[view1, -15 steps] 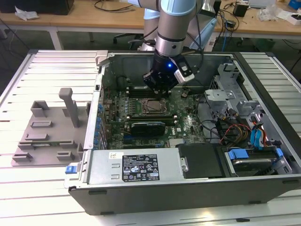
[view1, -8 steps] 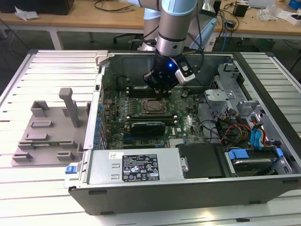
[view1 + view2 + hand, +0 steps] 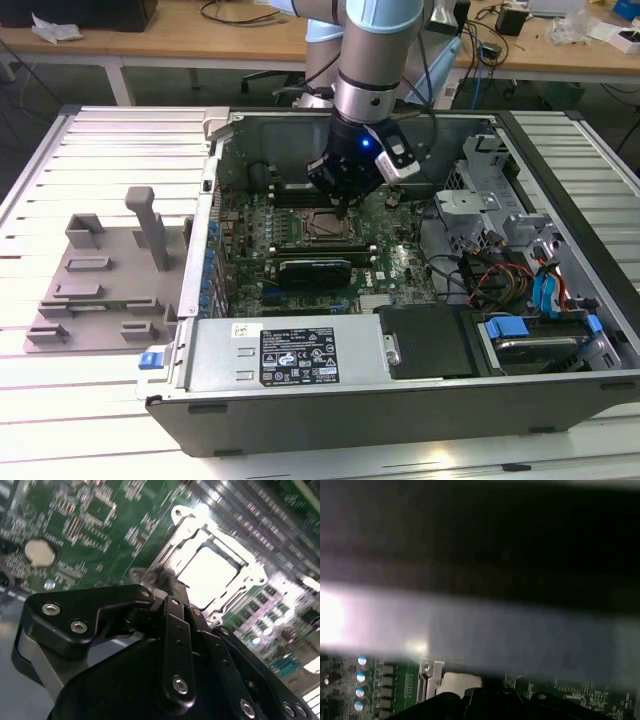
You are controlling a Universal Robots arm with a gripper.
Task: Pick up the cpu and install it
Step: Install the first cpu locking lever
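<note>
CPU seated, gripper above the socket

One silvery-grey square cpu (image 3: 207, 575) lies inside the single metal socket frame (image 3: 187, 522) on the green motherboard (image 3: 100, 525), upper right of the second wrist view. The black gripper (image 3: 170, 587) sits just beside it, fingers (image 3: 176, 605) narrowed together, holding nothing; placement looks done.
</note>
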